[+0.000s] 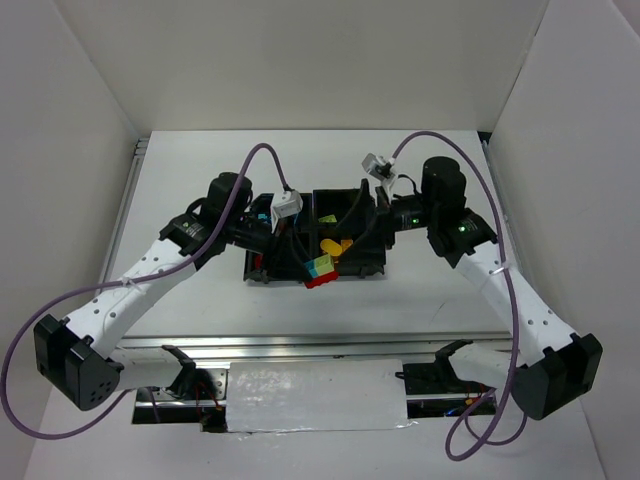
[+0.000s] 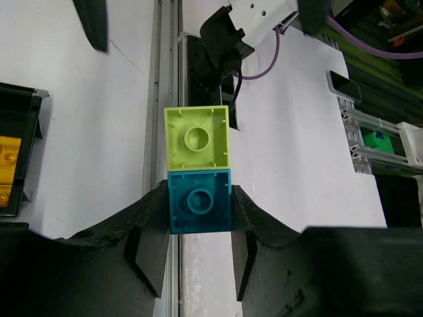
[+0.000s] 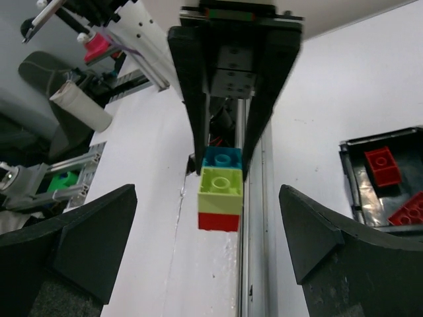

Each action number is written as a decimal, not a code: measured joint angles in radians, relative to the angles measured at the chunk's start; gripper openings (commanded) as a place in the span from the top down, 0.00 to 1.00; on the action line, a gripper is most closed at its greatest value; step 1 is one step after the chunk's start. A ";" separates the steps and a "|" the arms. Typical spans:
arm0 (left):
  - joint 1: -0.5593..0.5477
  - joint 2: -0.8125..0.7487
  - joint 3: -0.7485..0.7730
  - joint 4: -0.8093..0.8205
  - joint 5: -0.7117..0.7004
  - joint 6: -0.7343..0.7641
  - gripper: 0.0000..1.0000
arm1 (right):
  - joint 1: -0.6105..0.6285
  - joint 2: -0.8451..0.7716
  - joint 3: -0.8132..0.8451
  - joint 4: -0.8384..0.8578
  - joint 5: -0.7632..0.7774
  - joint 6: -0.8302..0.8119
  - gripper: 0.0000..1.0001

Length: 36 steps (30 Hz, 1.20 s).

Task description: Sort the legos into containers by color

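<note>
A joined stack of three legos is held in the air: cyan-blue (image 2: 199,210), lime green (image 2: 197,137) and red (image 3: 219,221). My left gripper (image 2: 199,198) is shut on the cyan-blue end, with the lime and red bricks sticking out past its fingertips. From above, the stack (image 1: 320,270) hangs over the near edge of the black tray of containers (image 1: 335,192). My right gripper (image 3: 208,198) faces the stack end-on with its fingers spread wide open, and nothing is between them. Its place in the top view (image 1: 362,222) is over the tray's right half.
Yellow-orange bricks (image 1: 330,246) lie in a near compartment; one shows in the tray's corner (image 2: 8,165). Two red bricks (image 3: 382,165) lie in another compartment. A metal rail (image 2: 168,79) runs along the table, with the arms' black rests and cables on its near side.
</note>
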 measured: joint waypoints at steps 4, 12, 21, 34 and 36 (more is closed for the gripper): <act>0.000 0.003 0.000 0.005 0.016 -0.002 1.00 | 0.077 -0.002 0.000 -0.013 0.057 -0.011 0.08; 0.000 0.002 0.000 0.020 0.019 -0.005 1.00 | 0.170 0.008 0.001 -0.075 0.202 -0.050 0.20; 0.000 0.001 0.000 0.033 0.027 -0.005 1.00 | 0.171 0.013 0.002 -0.113 0.219 -0.076 0.28; 0.000 -0.015 0.000 0.037 -0.002 -0.006 1.00 | 0.188 0.084 0.060 -0.247 0.226 -0.160 0.30; 0.002 -0.025 0.000 0.041 -0.012 -0.006 1.00 | 0.190 0.092 0.068 -0.271 0.229 -0.169 0.38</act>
